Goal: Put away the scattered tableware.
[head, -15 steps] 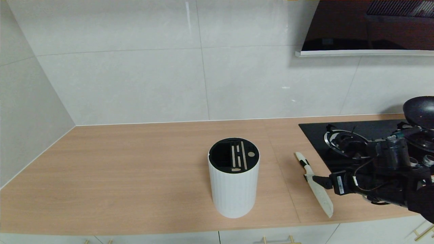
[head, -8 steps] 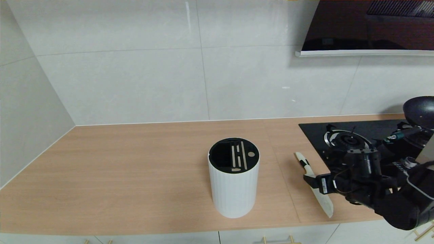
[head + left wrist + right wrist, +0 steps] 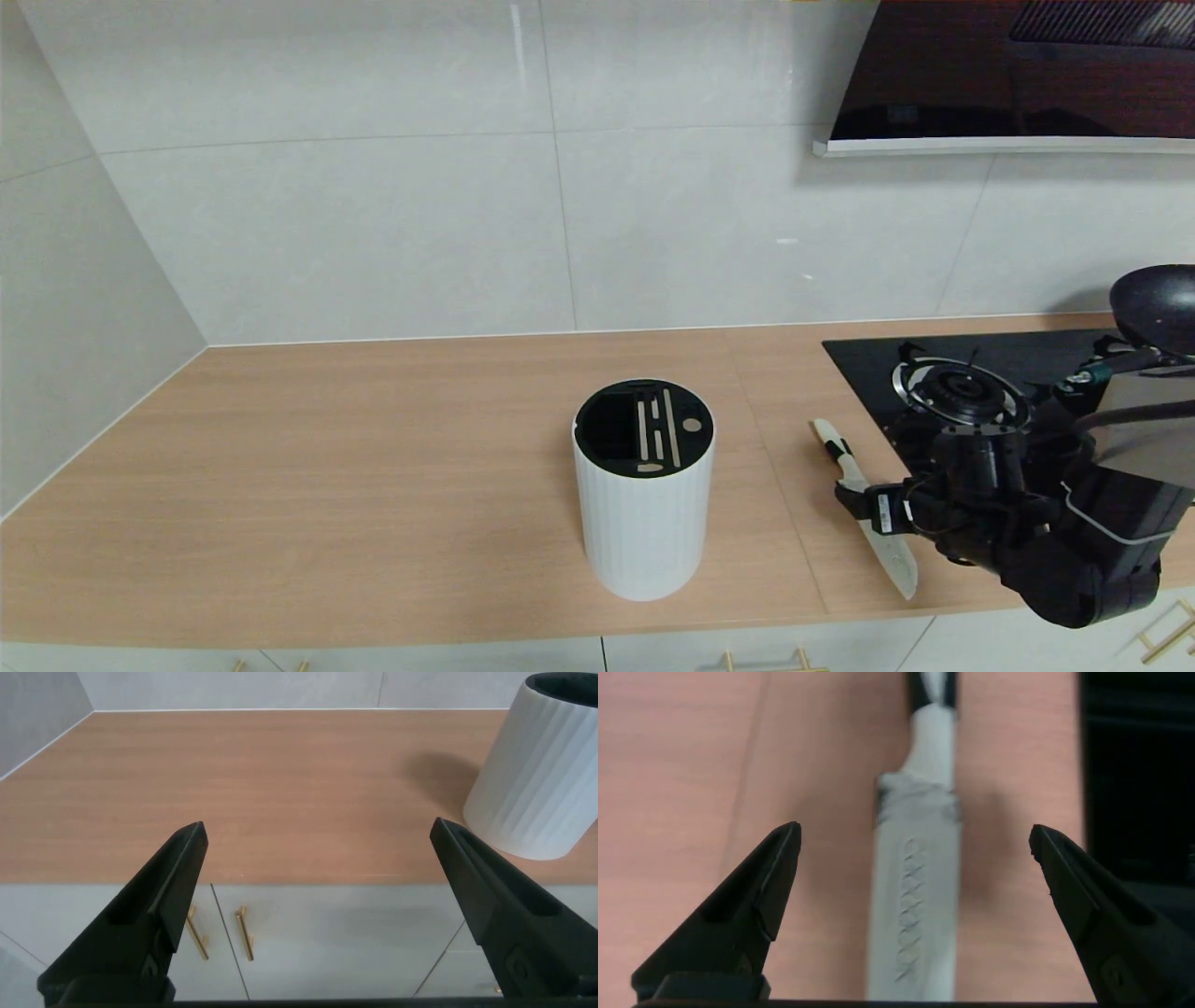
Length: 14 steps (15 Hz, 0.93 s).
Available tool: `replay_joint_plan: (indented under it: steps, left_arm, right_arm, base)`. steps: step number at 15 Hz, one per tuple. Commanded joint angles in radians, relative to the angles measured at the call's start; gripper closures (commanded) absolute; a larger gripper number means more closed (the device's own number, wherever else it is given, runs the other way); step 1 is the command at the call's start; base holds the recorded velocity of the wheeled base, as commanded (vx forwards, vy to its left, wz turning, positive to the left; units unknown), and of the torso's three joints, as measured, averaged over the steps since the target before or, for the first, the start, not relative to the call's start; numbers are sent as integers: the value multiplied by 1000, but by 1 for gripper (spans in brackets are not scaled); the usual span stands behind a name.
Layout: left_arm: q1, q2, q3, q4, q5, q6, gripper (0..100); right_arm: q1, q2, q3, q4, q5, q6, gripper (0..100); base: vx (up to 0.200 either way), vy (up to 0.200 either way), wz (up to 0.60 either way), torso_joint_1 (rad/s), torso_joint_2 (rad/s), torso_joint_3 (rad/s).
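A white knife (image 3: 893,557) with a black-banded handle lies on the wooden counter (image 3: 373,485), beside the hob's left edge. My right gripper (image 3: 855,502) hangs low over it, near where the handle meets the blade. In the right wrist view the knife (image 3: 913,924) lies between the spread fingers (image 3: 747,924) of the right gripper (image 3: 913,833), which is open. A white ribbed holder (image 3: 644,504) with a slotted black top stands mid-counter, left of the knife. My left gripper (image 3: 318,829) is open in front of the counter's edge, with the holder (image 3: 537,775) off to one side.
A black gas hob (image 3: 962,397) with a burner ring lies right of the knife, and a dark pan (image 3: 1158,303) sits at its far right. A range hood (image 3: 1008,75) hangs above. Tiled wall borders the counter at the back and left. Cabinet fronts with gold handles (image 3: 245,933) lie below the counter.
My right arm has swung left along the knife, bringing the gripper closer to the handle end, and its wrist has turned. The knife and the holder have stayed put.
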Motion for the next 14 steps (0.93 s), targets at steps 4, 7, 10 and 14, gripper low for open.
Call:
replay_joint_plan:
  steps: [4, 7, 10, 14]
  left_arm:
    - [0, 1, 0, 1, 0, -1, 0]
    - [0, 1, 0, -1, 0, -1, 0]
    - [0, 1, 0, -1, 0, -1, 0]
    - [0, 1, 0, -1, 0, -1, 0]
  right_arm:
    - [1, 69, -41, -5, 1, 4, 0]
    - [10, 92, -65, -5, 0, 18, 0]
    - [10, 98, -77, -5, 0, 36, 0]
    - [10, 116, -90, -5, 0, 39, 0]
  base:
    - [0, 0, 0, 0, 0, 0]
    - [0, 0, 0, 0, 0, 0]
    - [0, 0, 0, 0, 0, 0]
    - [0, 0, 0, 0, 0, 0]
